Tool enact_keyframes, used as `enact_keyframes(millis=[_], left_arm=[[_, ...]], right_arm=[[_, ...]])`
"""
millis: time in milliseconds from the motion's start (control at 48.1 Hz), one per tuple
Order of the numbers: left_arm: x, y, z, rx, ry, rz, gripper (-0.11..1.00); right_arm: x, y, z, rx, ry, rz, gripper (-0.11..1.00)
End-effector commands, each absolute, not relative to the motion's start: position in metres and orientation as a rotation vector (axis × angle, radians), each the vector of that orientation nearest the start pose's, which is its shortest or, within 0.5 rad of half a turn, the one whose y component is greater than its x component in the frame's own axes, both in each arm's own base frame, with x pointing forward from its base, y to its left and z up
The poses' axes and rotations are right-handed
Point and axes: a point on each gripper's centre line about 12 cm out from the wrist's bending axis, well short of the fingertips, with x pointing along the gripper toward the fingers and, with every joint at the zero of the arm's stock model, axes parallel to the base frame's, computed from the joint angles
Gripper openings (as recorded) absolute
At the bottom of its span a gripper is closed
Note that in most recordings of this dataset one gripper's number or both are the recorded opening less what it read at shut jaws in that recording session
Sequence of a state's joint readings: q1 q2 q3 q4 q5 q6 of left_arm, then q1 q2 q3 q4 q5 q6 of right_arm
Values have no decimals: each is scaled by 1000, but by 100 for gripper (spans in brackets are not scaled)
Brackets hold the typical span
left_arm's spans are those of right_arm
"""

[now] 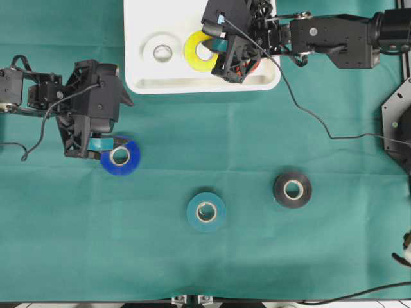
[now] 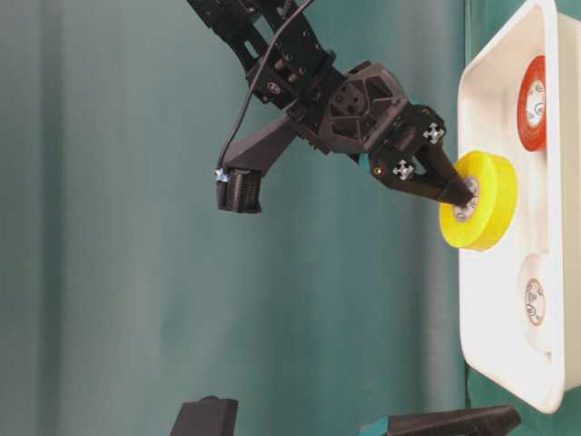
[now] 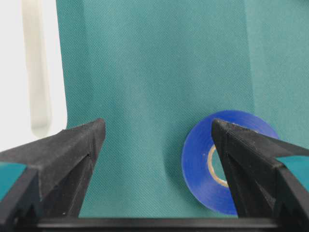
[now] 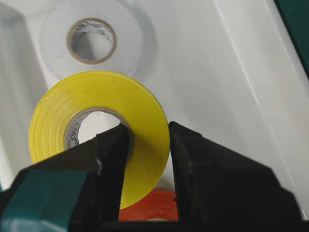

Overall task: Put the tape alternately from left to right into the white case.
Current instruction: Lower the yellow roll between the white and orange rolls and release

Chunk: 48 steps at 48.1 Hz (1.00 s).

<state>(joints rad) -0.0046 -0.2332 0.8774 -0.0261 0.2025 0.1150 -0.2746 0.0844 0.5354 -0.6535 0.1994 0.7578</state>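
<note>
The white case (image 1: 138, 58) is lying at the top of the green cloth (image 1: 192, 256), and the white roll (image 1: 162, 52) is resting flat inside it toward its left end. The yellow roll (image 1: 200, 51) is being held over the middle of the case by the right gripper (image 4: 147, 145), whose jaws are clenched on the roll's wall, one finger inside the core and one outside. The red-orange roll (image 2: 532, 103) is lying in the case on the far side of the yellow one; in the overhead view it is almost wholly hidden under the right arm, while the table-level view is showing it plainly. That side view is also showing the yellow roll lifted clear of the case floor. The left gripper (image 3: 154, 140) is spread wide, released and grasping nothing, and the blue roll (image 1: 121, 156) is lying on the cloth by its right finger. The teal roll (image 1: 206, 212) and the black roll (image 1: 293, 189) are sitting on the cloth, well apart, seen from overhead only.
</note>
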Motion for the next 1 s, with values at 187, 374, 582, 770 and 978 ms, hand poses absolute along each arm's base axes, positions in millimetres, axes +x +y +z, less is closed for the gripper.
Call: enact_keyframes(millis=[187,374,582,770,978], left_arm=[[306,-3,165,86,835,-51,68],[306,-3,165,84,835,-50,68],[306,-3,166,84,833,-49,68],[306,-3,165,85,835,-49,68],[306,-3,165,85,835,-49,68]], right_arm=[[399,-128,175,158,724,-413,26],[399,-128,175,159,726,-416,26],[398,-128,174,159,731,-417,26],[398,-128,174,159,731,-417,28],[397,-128,173,158,735,-418,83]])
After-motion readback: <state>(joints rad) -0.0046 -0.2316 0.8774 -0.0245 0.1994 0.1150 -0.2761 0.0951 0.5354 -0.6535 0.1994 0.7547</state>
